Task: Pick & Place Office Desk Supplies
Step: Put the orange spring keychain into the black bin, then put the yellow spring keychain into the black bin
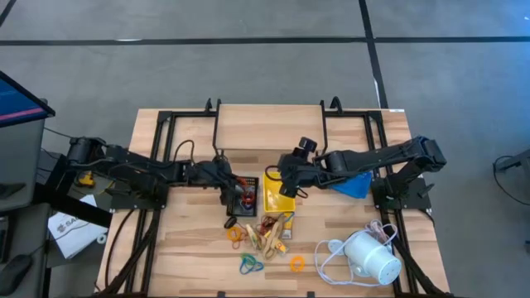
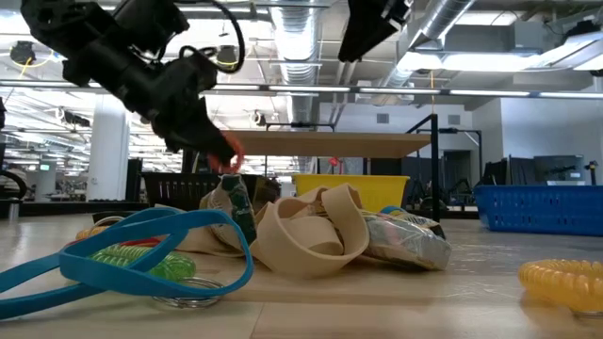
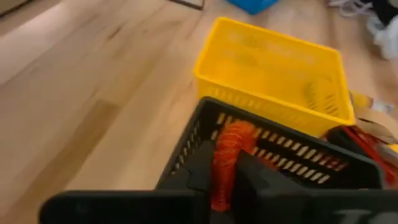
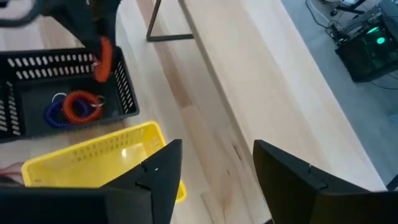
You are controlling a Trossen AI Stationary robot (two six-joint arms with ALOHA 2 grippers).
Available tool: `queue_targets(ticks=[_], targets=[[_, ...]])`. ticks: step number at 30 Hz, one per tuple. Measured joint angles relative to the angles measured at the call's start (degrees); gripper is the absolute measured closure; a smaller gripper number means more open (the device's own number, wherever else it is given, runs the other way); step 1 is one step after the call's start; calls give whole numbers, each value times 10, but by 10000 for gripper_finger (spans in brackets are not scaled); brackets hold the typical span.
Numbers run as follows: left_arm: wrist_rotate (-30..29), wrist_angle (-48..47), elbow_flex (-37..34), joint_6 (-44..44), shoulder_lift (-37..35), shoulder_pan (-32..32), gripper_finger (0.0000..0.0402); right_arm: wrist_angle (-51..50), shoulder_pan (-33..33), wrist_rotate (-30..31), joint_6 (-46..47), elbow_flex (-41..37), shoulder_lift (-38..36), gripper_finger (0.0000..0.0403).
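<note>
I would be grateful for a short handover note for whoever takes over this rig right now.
Left gripper: jaws shut on an orange coiled band, over the black mesh tray.
Right gripper: jaws open, empty, above the yellow plastic tray.
Done: an orange coil and a blue coil already lie in the black tray.
Left: release the held band, then sort the loose pile of bands and beige straps at the table's front.

black tray (image 1: 246, 195), yellow tray (image 1: 278, 195) (adjacent), white device (image 1: 372, 256)
</note>
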Motion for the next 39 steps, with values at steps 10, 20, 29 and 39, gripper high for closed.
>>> queue_targets(ticks=[10,20,29,39], targets=[[80,13,6,24,-32,-5,186,-25,2,-62,58,-9,13,180],[163,2,59,126,-258,-82,178,-42,71,-371,128,-10,152,179],[108,-127,73,169,-350,-138,212,25,126,-434,256,-9,172,179],[37,-141,72,147,-286,-254,220,44,148,-471,295,-8,217,179]])
